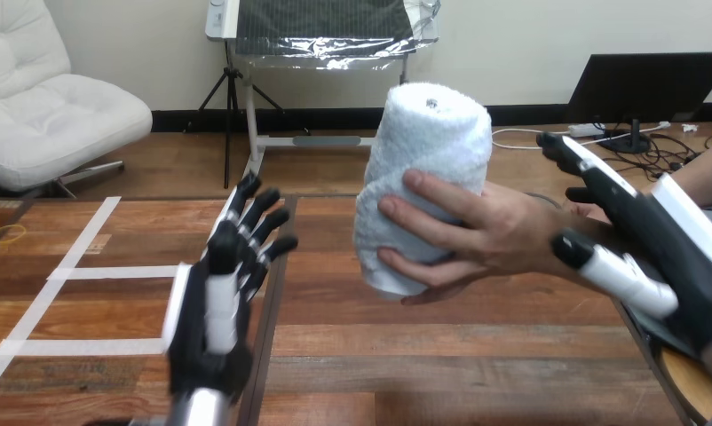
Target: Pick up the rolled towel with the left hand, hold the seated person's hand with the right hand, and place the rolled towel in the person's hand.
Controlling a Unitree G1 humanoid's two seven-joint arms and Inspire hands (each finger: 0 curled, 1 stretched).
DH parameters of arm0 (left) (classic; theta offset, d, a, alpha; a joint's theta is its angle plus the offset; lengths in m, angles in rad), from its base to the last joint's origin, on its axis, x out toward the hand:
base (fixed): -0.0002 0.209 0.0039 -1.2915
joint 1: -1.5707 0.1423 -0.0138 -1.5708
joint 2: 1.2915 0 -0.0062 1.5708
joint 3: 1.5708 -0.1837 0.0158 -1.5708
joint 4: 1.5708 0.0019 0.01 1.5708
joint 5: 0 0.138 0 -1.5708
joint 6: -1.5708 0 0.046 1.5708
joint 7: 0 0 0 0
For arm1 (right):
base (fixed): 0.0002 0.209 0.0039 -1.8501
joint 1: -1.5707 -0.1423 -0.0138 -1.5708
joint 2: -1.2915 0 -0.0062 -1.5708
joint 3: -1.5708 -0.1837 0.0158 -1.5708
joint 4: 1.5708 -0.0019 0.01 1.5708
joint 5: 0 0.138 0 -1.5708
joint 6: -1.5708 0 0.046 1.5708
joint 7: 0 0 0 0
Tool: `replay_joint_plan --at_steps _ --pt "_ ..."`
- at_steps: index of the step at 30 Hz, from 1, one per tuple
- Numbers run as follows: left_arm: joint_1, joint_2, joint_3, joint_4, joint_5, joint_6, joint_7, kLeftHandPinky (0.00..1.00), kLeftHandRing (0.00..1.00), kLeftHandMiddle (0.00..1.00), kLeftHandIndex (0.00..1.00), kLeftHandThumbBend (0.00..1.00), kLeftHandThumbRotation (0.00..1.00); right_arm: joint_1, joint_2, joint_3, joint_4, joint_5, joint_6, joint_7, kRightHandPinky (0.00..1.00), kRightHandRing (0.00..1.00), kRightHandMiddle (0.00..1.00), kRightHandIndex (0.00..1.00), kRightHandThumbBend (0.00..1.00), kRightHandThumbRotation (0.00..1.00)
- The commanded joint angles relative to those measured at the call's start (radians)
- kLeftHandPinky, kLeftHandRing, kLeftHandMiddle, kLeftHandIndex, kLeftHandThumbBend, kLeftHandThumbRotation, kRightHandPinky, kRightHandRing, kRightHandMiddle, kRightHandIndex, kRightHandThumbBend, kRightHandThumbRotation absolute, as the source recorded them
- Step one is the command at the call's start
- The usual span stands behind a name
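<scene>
The rolled towel [428, 169] is white and stands upright above the table's middle, gripped by the person's hand [477, 235], which reaches in from the right. My left hand [215, 306] hovers over the table to the towel's left, well apart from it, fingers straight and spread, holding nothing. My right hand [663, 244] is at the right edge by the person's wrist. Its straight fingers [592, 169] run behind the wrist and its thumb [614, 271] lies below it. I see no finger curled round the wrist.
White tape lines [77, 271] mark the wooden table [441, 364] at the left. A dark seam runs down the table beside my left hand. The table's right edge and a round wooden piece [694, 386] lie under my right hand.
</scene>
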State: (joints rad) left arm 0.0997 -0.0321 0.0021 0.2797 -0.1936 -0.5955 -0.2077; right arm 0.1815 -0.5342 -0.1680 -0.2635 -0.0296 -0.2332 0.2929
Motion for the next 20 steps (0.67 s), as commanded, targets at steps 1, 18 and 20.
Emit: replay_joint_plan --at_steps 1,18,20 --pt "0.036 0.052 -0.026 -0.321 -0.009 -0.063 -0.048 0.72 0.83 0.84 0.84 0.84 1.0 0.075 0.138 -0.081 -0.226 0.141 -0.14 -0.083 0.91 0.94 0.92 0.93 1.0 1.0" --pt "0.115 0.034 -0.034 -0.474 -0.048 -0.038 -0.039 0.71 0.78 0.78 0.76 0.79 1.0 0.225 0.318 0.067 -0.251 0.234 -0.341 -0.075 0.97 0.93 0.9 0.9 1.0 1.0" --pt "0.117 0.029 -0.037 -0.481 -0.05 -0.037 -0.037 0.71 0.78 0.77 0.75 0.79 1.0 0.243 0.337 0.091 -0.252 0.242 -0.356 -0.07 0.98 0.93 0.9 0.91 1.0 1.0"
